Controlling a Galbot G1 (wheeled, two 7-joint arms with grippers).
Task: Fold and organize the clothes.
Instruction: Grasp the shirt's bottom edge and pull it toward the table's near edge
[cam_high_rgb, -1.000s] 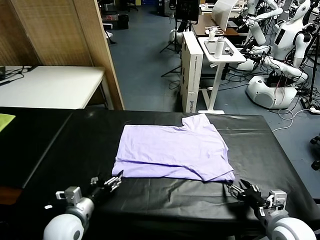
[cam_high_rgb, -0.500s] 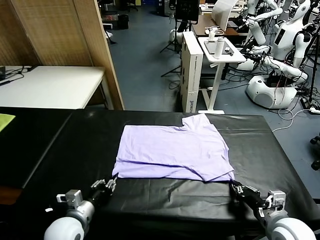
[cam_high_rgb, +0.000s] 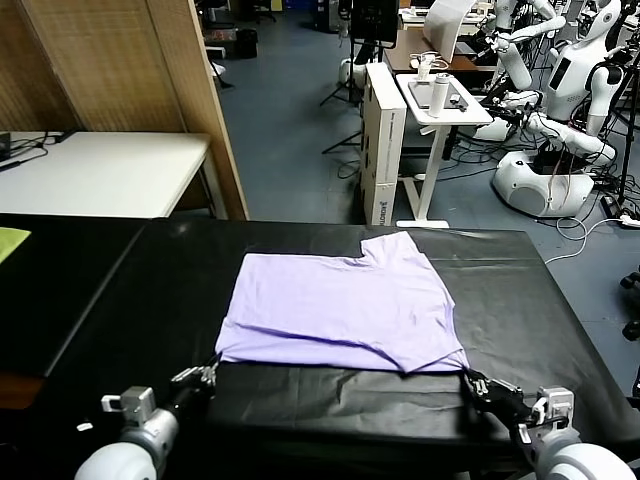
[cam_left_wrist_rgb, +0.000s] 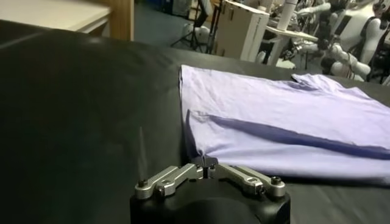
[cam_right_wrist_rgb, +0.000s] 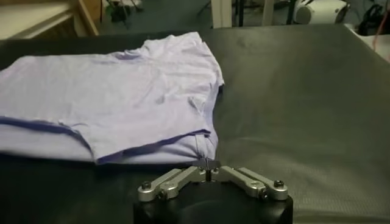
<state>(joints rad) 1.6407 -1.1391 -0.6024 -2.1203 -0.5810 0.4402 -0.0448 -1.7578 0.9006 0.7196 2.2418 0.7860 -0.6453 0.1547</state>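
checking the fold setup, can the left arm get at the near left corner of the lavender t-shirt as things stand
Probably yes: the left gripper is already shut on the near left corner of the lavender T-shirt, and nothing lies between them on the black table.

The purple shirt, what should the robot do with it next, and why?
Probably keep hold of both near corners, pull the shirt toward the near table edge, then let go. The left gripper and right gripper are shut on the T-shirt at its near corners, and it lies flat on the black table.

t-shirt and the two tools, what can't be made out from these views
- T-shirt: any print hidden, plain side up in all views.
- Lower folded layer: covered by the top layer.
- Left tool and right tool: shut on the near corners; pinched fabric hidden by the tips.
- T-shirt's right side: cut off in the left wrist view.
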